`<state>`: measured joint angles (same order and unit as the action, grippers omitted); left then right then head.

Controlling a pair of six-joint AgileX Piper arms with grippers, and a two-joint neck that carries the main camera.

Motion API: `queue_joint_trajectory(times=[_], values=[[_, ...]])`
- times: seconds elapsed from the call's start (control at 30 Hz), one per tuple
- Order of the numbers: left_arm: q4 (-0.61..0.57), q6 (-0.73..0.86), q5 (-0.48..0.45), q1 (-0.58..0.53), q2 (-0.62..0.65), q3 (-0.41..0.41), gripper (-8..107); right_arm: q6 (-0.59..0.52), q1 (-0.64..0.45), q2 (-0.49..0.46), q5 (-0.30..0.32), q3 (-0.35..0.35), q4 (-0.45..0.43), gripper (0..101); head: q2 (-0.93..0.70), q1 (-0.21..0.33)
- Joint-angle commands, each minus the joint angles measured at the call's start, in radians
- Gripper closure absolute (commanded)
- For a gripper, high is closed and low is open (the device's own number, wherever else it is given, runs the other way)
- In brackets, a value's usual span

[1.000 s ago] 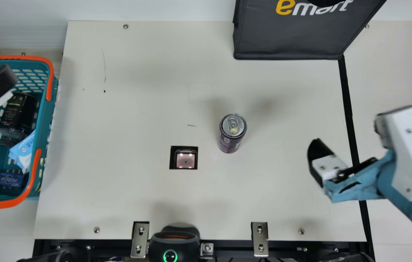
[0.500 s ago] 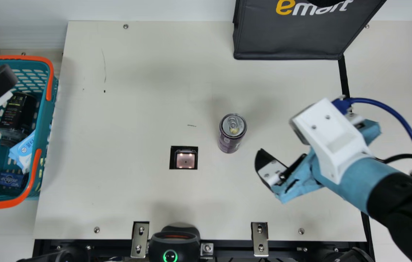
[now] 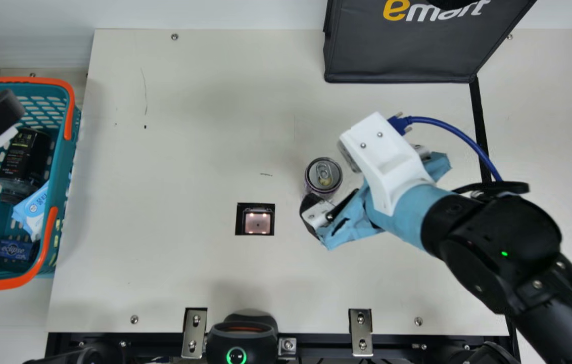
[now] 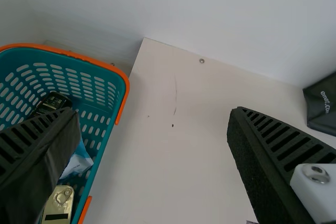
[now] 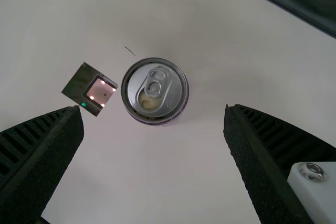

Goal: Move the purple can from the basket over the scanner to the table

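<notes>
1. 1 purple can, metal w/ a ring-pull top, stands upright on the cream table, outside the basket. In the main view it's just right of, & a bit above, the flat scanner, whose window is lit.
2. Right gripper: its 2 ribbed fingers are spread wide, nothing pinched. In the main view 1 finger overlaps the can's lower side; can't tell if it touches. In the right wrist view the can's top shows btwn & beyond the tips.
3. Left gripper: 2 fingers apart, no item btwn them, up near the basket side.
4. Handling (judged): stiff thin wall, smooth so prob. slippery, & dentable if squeezed hard. Can't tell if full; assume some weight, maybe liquid.
5. Best hold: 1 finger each side, approx. mid-height on the straight wall, below the rim & off the ring-pull. Keep it vert., lift gently.
6. Step (judged): lining up to grasp for a scanner pass, then set-down. Can't tell if it's been scanned. Main risk: 1 finger nudging the can over before both sides are enclosed
</notes>
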<state>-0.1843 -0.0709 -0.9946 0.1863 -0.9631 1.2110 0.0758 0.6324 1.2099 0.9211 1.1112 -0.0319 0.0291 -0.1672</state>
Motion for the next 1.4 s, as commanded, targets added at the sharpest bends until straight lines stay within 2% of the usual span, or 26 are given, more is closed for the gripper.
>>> queue_joint_trajectory(times=[0.0, 0.5, 0.9, 1.37], values=[[0.000, 0.000, 0.000, 0.000, 0.000, 0.000, 9, 0.013, 0.005, 0.014, -0.011, -0.002, -0.001, 6, -0.002, 0.029], [0.000, 0.000, 0.000, 0.000, 0.000, 0.000, 9, 0.041, 0.024, 0.115, -0.082, -0.032, -0.007, 6, -0.002, 0.029], [0.000, 0.000, 0.000, 0.000, 0.000, 0.000, 9, 0.022, 0.017, 0.165, -0.114, -0.050, 0.009, 6, -0.002, 0.029], [0.000, 0.000, 0.000, 0.000, 0.000, 0.000, 9, 0.026, 0.019, 0.171, -0.132, -0.057, -0.006, 100, -0.002, 0.029]])
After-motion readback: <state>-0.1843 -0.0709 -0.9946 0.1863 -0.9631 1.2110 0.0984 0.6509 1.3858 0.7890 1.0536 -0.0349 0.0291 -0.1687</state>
